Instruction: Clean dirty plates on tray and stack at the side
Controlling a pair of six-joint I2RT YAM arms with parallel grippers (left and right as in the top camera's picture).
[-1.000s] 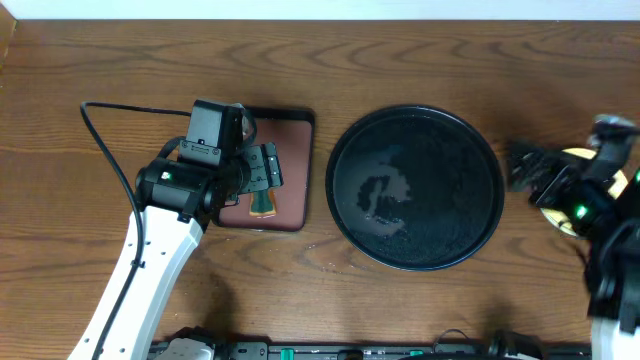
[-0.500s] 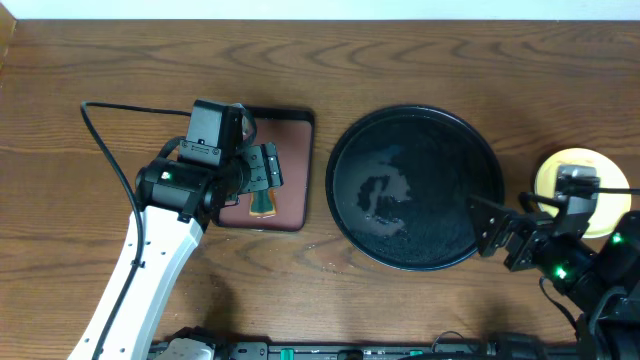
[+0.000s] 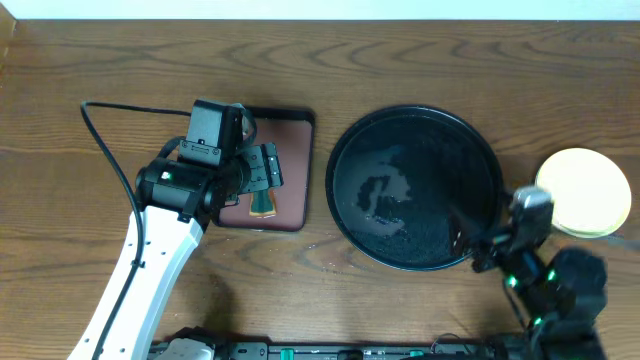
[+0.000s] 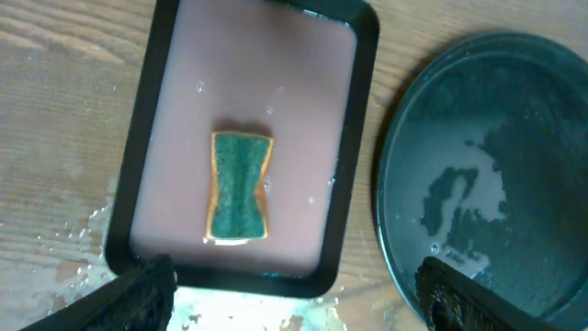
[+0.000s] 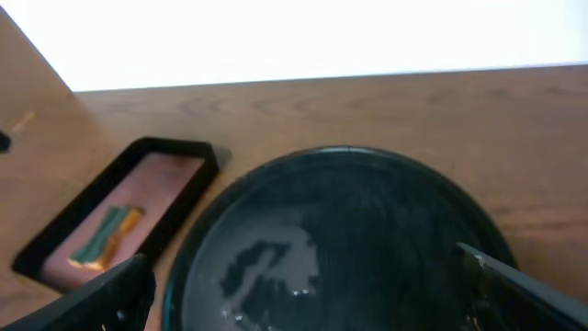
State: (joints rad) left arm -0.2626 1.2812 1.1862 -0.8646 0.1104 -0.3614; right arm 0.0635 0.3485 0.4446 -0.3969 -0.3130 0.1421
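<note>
The round black tray point(image 3: 415, 125) lies mid-table with a wet film and no plate on it; it also shows in the left wrist view point(image 4: 514, 110) and the right wrist view point(image 5: 367, 193). A pale yellow plate point(image 3: 583, 190) sits on the table right of the tray, with a pale rim peeking out beneath it. No mint-blue plate shows clearly. My right gripper point(image 3: 478, 240) point(image 5: 312, 303) is open and empty, high over the tray's front right rim. My left gripper point(image 3: 268, 167) point(image 4: 299, 294) is open and empty above the rectangular tray.
A rectangular reddish-brown tray point(image 3: 290, 135) point(image 4: 276, 55) point(image 5: 170, 165) lies left of the round tray and holds a green and yellow sponge point(image 3: 262, 203) point(image 4: 239, 188) point(image 5: 106, 234). Water drops lie on the wood in front of it. A black cable point(image 3: 105, 150) loops at the far left.
My right arm has swung away from over the yellow plate toward the front, ending at the round tray's front right rim. The plate is now uncovered. The left arm has not moved.
</note>
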